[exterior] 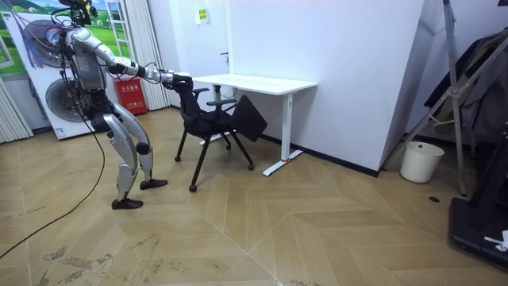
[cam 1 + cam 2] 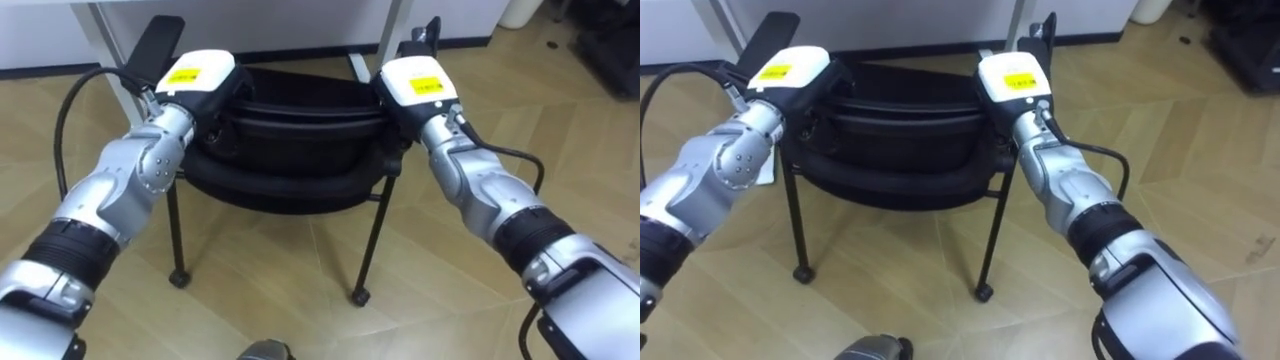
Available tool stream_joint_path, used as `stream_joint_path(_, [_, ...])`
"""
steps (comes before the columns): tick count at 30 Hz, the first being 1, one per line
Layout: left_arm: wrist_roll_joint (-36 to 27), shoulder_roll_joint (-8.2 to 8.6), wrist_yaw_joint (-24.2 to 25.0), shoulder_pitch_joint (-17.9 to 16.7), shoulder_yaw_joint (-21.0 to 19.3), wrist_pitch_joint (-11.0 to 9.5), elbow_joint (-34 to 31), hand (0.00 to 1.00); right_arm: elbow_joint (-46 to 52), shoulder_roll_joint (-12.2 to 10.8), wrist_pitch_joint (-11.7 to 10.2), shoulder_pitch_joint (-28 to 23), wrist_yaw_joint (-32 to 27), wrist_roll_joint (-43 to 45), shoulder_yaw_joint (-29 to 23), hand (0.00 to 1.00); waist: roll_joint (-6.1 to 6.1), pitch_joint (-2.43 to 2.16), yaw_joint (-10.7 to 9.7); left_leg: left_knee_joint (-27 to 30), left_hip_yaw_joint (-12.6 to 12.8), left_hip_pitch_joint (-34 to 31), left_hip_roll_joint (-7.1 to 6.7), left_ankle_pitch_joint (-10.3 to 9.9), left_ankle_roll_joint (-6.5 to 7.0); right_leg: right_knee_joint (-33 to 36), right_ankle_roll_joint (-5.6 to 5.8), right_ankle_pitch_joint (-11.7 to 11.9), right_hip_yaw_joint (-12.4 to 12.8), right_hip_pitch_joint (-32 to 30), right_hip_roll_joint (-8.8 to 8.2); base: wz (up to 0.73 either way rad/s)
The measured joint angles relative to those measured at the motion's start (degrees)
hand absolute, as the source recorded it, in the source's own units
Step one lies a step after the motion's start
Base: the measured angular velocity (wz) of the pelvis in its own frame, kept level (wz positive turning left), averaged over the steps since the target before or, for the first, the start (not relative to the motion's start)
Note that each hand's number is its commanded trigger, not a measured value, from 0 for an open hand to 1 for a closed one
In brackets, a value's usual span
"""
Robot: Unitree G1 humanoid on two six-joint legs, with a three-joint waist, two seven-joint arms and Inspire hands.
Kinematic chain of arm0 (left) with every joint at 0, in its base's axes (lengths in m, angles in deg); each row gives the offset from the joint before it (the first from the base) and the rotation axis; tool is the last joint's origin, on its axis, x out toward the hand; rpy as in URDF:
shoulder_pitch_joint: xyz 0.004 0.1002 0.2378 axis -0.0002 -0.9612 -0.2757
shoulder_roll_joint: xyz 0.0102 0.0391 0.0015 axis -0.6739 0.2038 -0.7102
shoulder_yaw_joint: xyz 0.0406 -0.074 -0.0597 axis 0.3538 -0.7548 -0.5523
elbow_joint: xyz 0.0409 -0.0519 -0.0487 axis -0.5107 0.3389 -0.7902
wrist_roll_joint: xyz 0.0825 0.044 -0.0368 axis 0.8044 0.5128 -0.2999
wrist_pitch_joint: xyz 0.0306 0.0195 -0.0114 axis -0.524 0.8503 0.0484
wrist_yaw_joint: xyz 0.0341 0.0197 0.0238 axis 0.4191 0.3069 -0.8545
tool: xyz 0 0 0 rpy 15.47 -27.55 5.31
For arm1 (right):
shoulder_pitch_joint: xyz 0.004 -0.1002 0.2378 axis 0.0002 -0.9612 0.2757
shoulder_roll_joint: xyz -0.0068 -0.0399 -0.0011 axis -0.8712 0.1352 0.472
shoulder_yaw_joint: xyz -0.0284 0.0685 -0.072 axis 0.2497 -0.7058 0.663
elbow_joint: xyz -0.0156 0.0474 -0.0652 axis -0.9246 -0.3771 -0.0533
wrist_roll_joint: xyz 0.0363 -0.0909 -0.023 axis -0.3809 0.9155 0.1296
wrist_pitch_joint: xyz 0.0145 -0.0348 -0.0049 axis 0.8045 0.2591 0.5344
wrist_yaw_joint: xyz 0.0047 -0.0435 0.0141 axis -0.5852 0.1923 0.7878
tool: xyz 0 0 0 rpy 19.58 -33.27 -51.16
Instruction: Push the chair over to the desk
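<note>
the left hand (image 2: 197,75) lies on the left corner of the chair (image 2: 290,135) back's top edge and the right hand (image 2: 418,85) on the right corner. their fingers are hidden behind that edge, so i cannot tell if they curl round it. the chair stands on the wooden floor (image 2: 450,290), just before the near edge of the white desk (image 1: 254,83). it looks light and stiff-framed, likely rolling on small feet. push evenly at both corners, or it may turn. a white bin (image 1: 418,163) stands by the wall, its contents unseen.
</note>
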Motion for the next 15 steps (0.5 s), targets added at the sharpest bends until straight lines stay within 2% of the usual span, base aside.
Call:
stream_joint_path(3, [-0.1,0.08,-1.1,-0.2,0.5,-0.1,0.5,1.00,0.0,-0.2,-0.1,0.1,0.4,0.0,0.0,1.00,0.05,0.01,-0.7,0.6,-0.5,0.1,0.06,0.1,-0.51,0.2,-0.56,-0.7,-1.4,0.8,0.16,0.18])
stream_joint_path(5, [0.0,0.36,-1.3,-0.2,0.3,0.4,0.7,1.00,0.0,0.1,-0.9,0.1,0.9,0.8,0.0,1.00,0.08,0.00,-0.7,0.8,-0.5,0.2,-0.19,0.4,-0.94,0.4,-0.79,-1.1,-1.5,0.9,0.02,0.19])
stream_joint_path(6, [0.0,0.46,-1.3,-0.2,0.4,0.5,0.7,1.00,0.0,0.3,-1.3,0.2,1.0,1.5,0.0,1.00,0.08,0.01,-1.1,0.6,-0.8,0.1,-0.51,0.8,-1.53,0.4,-1.10,-1.3,-2.2,1.1,-0.41,0.31])
stream_joint_path(7, [0.0,0.74,-1.4,-0.4,0.5,0.6,1.0,1.00,-0.2,0.4,-1.6,0.1,1.2,1.8,0.0,1.00,0.12,0.03,-2.0,0.5,-1.0,0.1,-0.80,1.2,-2.20,0.4,-1.49,-1.6,-4.0,1.7,-1.09,0.41])
stream_joint_path(9, [-0.2,1.07,-1.5,-0.4,0.8,0.6,1.4,1.00,-0.5,0.4,-1.8,0.1,1.5,1.8,0.0,1.00,0.34,0.15,-3.2,1.2,-0.8,0.2,-0.58,1.2,-2.29,0.4,-1.85,-2.2,-5.7,2.9,-1.28,0.46])
stream_joint_path(10, [-0.5,1.13,-1.5,-0.4,1.0,0.6,1.9,1.00,-0.9,0.4,-2.0,0.1,1.6,1.9,0.0,1.00,0.48,0.32,-3.9,2.3,0.6,0.1,0.10,1.1,-2.20,0.4,-2.08,-2.7,-7.3,4.1,-1.48,0.40])
stream_joint_path(11, [-0.5,1.27,-1.6,-0.4,1.2,0.5,2.0,1.00,-1.2,0.4,-2.2,0.0,1.6,1.9,0.0,1.00,0.47,0.36,-4.1,3.2,1.8,0.1,0.66,1.0,-2.05,0.4,-2.17,-3.0,-7.8,4.7,-1.57,0.28])
stream_joint_path(12, [-0.6,1.61,-1.6,-0.6,1.4,0.6,2.4,1.00,-1.3,0.4,-2.2,-0.5,1.6,1.9,0.0,1.00,0.62,0.47,-4.0,4.9,4.3,0.0,1.75,0.8,-1.74,0.4,-2.16,-3.5,-8.3,5.9,-1.54,0.14])
stream_joint_path(15, [-0.6,2.20,-2.2,-0.6,1.8,0.9,2.6,1.00,-1.3,0.5,-2.5,-0.7,1.9,1.9,-0.1,1.00,0.96,0.43,-3.8,4.9,5.8,0.2,2.37,0.7,-1.53,-0.7,-2.08,-3.8,-9.4,7.2,-0.84,0.18])
